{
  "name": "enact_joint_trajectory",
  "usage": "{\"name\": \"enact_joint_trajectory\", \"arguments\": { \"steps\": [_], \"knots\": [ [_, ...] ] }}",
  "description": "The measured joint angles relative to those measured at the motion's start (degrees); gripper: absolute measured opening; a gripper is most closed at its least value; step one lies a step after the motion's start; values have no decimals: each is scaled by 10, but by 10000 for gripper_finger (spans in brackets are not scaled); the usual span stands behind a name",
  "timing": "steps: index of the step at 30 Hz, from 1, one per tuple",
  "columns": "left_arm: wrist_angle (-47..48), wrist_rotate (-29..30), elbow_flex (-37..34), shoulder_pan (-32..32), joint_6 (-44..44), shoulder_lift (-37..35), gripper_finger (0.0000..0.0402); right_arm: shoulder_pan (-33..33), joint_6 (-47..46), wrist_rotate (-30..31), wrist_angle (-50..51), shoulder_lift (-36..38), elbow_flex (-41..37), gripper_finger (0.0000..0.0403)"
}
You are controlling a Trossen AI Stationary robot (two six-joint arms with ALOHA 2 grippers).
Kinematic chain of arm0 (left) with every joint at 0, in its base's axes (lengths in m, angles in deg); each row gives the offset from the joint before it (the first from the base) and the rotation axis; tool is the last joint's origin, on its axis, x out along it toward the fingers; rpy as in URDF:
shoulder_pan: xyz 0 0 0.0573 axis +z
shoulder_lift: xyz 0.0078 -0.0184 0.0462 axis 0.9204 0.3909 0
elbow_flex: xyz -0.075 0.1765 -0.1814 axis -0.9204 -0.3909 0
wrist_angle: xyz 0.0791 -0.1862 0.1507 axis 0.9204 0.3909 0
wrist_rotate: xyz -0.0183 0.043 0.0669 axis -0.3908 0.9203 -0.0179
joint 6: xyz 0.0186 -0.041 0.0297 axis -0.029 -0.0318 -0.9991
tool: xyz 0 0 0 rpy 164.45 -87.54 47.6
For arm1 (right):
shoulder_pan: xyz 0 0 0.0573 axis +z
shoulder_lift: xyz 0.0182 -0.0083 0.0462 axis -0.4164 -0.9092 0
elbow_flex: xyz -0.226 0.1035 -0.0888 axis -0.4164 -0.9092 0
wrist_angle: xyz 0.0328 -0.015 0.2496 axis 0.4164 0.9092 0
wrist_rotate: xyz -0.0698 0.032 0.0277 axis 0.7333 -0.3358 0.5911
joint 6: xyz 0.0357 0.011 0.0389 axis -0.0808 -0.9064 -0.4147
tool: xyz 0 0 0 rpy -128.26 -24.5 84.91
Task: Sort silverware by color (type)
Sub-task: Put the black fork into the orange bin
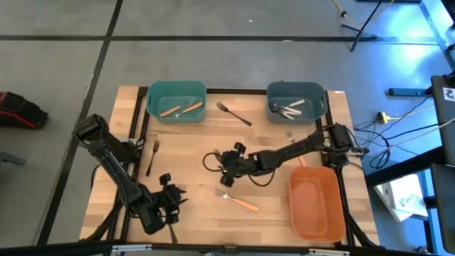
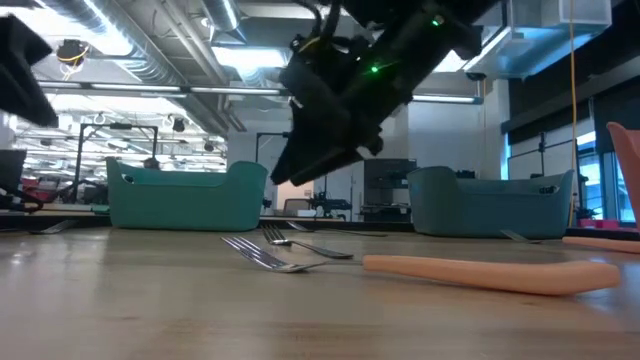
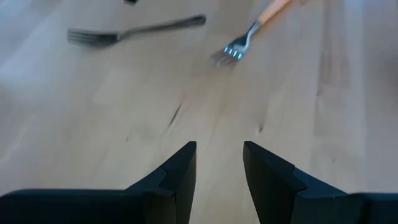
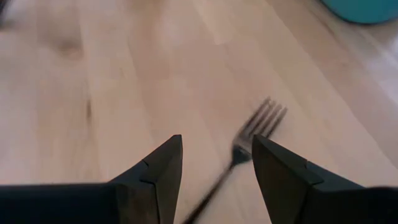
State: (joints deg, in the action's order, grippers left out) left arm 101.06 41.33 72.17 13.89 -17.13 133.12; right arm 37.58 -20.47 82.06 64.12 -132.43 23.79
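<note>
Right end effector (image 4: 216, 165) over blurred fork (image 4: 249, 140), handle hidden

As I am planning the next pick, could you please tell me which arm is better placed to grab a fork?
The right. The right gripper, open, hangs above the table with a metal fork lying below its jaws; the left gripper, also open, has nothing between its jaws.

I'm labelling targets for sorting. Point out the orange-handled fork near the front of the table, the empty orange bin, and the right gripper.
orange-handled fork (image 1: 242, 203): high view, on the orange handle.
orange bin (image 1: 317, 231): high view, on its bare floor.
right gripper (image 1: 226, 171): high view, midway between the fingertips, over the table's middle.
</note>
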Motion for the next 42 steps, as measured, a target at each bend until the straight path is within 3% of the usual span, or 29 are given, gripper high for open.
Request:
{"name": "enact_joint_trajectory", "arguments": {
  "steps": [7, 11, 14, 19, 22, 25, 31, 37, 42],
  "knots": [
    [-2, 65, -1, -16, -3, -8, 127, -11, -60, 3, 38, -8, 12, 179],
    [-41, 101, -49, -7, 26, -4, 127, -10, -75, -31, 105, -8, 12, 179],
    [-115, 81, -83, 4, 31, -4, 127, 1, -84, -13, 106, -14, 10, 179],
    [-160, -18, -131, 61, 35, -4, 127, 0, -84, 4, 76, -32, 9, 179],
    [-127, -91, -130, 113, 21, -18, 127, -4, -67, 3, 84, -33, 8, 179],
    [-99, -120, -101, 151, -34, -55, 127, 6, -66, 20, 123, -20, 8, 179],
    [-17, -116, -56, 215, -133, -135, 127, 37, -63, 103, 190, 7, 9, 179],
    [41, -131, -21, 282, -202, -194, 128, 54, -43, 98, 219, 24, 2, 179],
    [185, -131, 43, 353, -217, -204, 128, 54, -52, 52, 164, 49, -45, 179]
  ]
}}
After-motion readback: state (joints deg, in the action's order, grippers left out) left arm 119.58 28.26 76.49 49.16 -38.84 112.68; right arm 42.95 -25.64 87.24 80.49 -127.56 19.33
